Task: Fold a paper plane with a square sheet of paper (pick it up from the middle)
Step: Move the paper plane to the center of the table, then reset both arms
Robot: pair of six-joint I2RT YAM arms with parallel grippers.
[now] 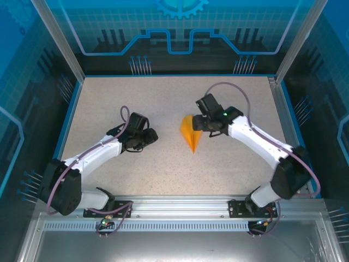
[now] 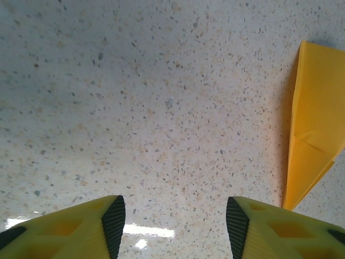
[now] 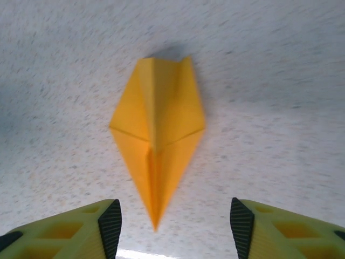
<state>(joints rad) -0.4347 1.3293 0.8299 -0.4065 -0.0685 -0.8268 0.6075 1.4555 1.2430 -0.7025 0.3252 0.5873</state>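
Centrally, paper plane [image 1: 190, 134], long axis far-to-near, sharp tip at near end

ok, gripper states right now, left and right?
Left gripper: open, holding nothing.
Right gripper: open, holding nothing; the paper plane lies just ahead of it, not gripped.

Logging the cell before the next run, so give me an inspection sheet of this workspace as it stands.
Surface: speckled beige tabletop, flat.
Job's things: bright-orange folded paper plane, flat mid-table, sharp tip toward the arm bases.
Clutter: nothing seen.
End effectors: left end effector open, empty, apart from the plane; right end effector open, empty, close beside it.
Cables: purple-grey cables loop off both arms, clear of the paper.
Surroundings: aluminium frame posts, blue-lit panels.
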